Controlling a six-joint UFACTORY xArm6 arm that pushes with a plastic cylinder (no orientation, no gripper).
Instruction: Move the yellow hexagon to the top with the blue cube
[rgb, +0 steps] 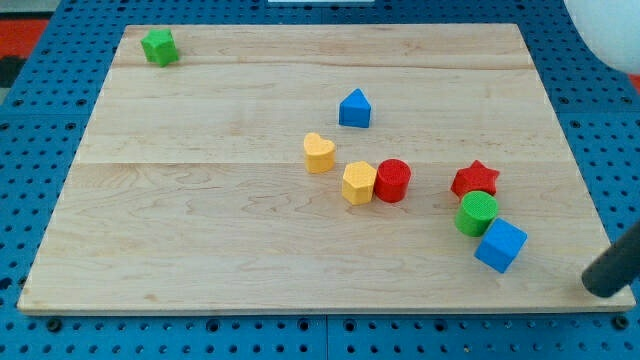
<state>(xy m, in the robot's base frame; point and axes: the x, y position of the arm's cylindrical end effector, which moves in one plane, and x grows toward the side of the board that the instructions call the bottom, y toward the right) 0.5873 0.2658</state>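
Note:
The yellow hexagon lies near the board's middle, touching the red cylinder on its right. The blue cube lies at the lower right, touching the green cylinder above it. My tip is at the view's far right, near the board's lower right corner, to the right of the blue cube and apart from it. It is far from the yellow hexagon.
A yellow heart lies up-left of the hexagon. A blue triangular block lies above it. A red star sits above the green cylinder. A green block lies at the top left corner. The wooden board rests on a blue pegboard.

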